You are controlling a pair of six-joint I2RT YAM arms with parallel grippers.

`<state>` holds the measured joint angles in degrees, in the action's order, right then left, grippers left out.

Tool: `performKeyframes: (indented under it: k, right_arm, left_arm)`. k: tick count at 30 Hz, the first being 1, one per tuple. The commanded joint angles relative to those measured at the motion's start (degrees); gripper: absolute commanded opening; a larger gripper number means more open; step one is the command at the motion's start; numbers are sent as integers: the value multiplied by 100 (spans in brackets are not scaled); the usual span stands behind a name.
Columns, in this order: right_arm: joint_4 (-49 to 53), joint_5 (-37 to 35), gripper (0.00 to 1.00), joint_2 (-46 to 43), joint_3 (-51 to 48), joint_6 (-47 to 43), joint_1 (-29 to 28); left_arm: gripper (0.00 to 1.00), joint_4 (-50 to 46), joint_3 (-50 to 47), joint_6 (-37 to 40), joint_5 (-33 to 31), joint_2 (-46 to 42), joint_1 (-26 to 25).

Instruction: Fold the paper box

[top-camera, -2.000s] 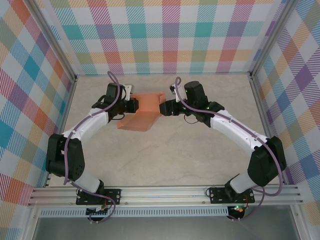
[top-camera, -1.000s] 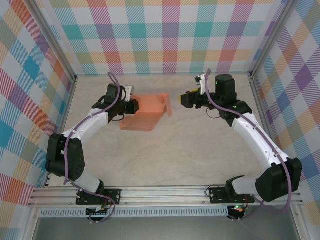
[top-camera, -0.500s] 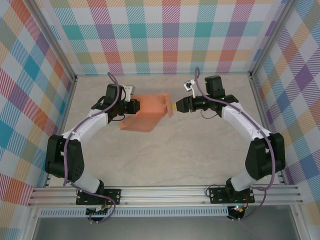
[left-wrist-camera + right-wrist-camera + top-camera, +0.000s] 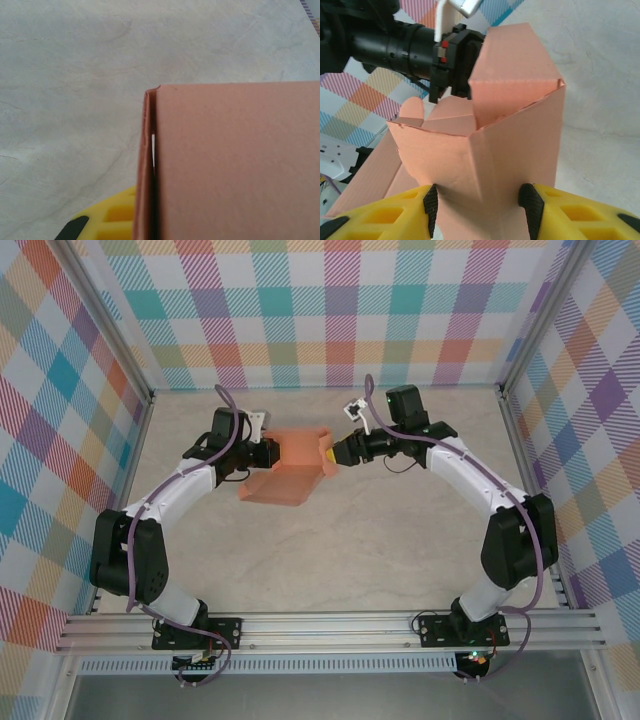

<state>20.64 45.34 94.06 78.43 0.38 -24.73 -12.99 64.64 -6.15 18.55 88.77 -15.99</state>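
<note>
The salmon-orange paper box is partly folded and held up off the table at the back centre. My left gripper is shut on its left edge. In the left wrist view a card panel covers the right half, with one yellow finger beside its folded edge. My right gripper is at the box's right end. In the right wrist view the open end wall of the box stands between the two black pads of the right gripper. Both pads stand half open at its face.
The pale marble table lies bare in front of the box. Plaid walls enclose the back and both sides. An aluminium rail runs along the near edge by the arm bases.
My right gripper drew away to the right, then came back to the box's right end, half open. The right flap now stands folded in. The left arm kept still.
</note>
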Motion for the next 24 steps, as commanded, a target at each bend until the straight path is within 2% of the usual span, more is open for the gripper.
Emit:
performKeyframes:
  k: [1,6,11,24]
  right_arm:
    - [-14,-105,55,51,130,-257,-63]
    - [28,73,58,52,31,-482,-112]
    - [-61,-19,56,68,-56,-474,-111]
    - [-676,-1057,45,-28,-352,-32,-113]
  left_arm:
    - [0,98,0,78,123,-228,-2]
    - [0,34,57,108,119,-212,-3]
    - [0,25,110,97,125,-189,-3]
    - [0,7,77,82,123,-193,-1]
